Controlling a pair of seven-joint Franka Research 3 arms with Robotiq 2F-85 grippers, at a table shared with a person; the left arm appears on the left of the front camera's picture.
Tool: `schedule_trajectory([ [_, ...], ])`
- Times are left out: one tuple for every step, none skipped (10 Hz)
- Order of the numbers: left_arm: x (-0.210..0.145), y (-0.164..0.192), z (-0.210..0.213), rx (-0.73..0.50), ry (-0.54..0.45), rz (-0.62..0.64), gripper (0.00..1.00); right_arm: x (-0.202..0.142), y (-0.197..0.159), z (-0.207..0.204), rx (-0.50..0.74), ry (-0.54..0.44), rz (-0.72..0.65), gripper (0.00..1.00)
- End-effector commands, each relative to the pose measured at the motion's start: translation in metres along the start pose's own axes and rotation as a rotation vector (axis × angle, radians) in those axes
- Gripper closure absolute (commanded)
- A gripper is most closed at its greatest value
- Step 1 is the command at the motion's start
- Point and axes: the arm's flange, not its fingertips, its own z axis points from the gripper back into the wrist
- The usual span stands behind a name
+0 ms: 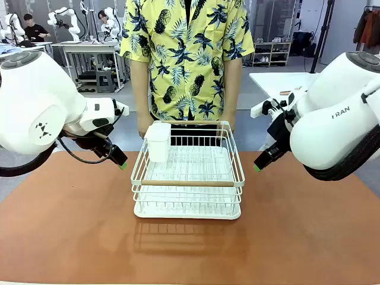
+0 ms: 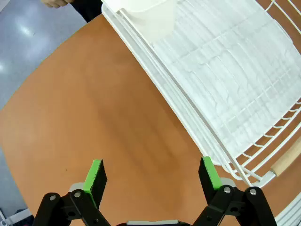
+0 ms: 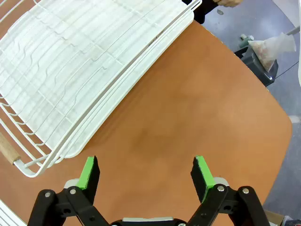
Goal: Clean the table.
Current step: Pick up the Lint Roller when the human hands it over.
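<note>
Both spread wide and empty: left gripper (image 2: 153, 172) just beside the rack's (image 1: 187, 183) left side, right gripper (image 3: 146, 172) near its right side, hovering over the table (image 1: 71, 225), which lies between robot and person. Probably about to clear the rack from the table's middle. Come in level from both sides, close on the rim wires together, and lift evenly to keep the cup (image 1: 158, 141) from tipping. Mind the person's hand (image 1: 144, 127) at the far rim.
</note>
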Motion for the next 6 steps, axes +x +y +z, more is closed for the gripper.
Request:
schedule_trajectory([
  [0.0001, -0.0002, 0.0000, 0.000, 0.000, 0.000, 0.00, 0.0000, 0.0000, 0.0000, 0.000, 0.000, 0.000, 0.00],
  [0.0001, -0.0002, 0.0000, 0.000, 0.000, 0.000, 0.00, 0.0000, 0.0000, 0.0000, 0.000, 0.000, 0.000, 0.00],
  [0.0001, -0.0002, 0.0000, 0.000, 0.000, 0.000, 0.00, 0.0000, 0.0000, 0.0000, 0.000, 0.000, 0.000, 0.00],
  [0.0001, -0.0002, 0.0000, 0.000, 0.000, 0.000, 0.00, 0.0000, 0.0000, 0.0000, 0.000, 0.000, 0.000, 0.00],
  [0.0001, -0.0002, 0.0000, 0.000, 0.000, 0.000, 0.00, 0.0000, 0.0000, 0.0000, 0.000, 0.000, 0.000, 0.00],
  [0.0001, -0.0002, 0.0000, 0.000, 0.000, 0.000, 0.00, 0.0000, 0.0000, 0.0000, 0.000, 0.000, 0.000, 0.00],
])
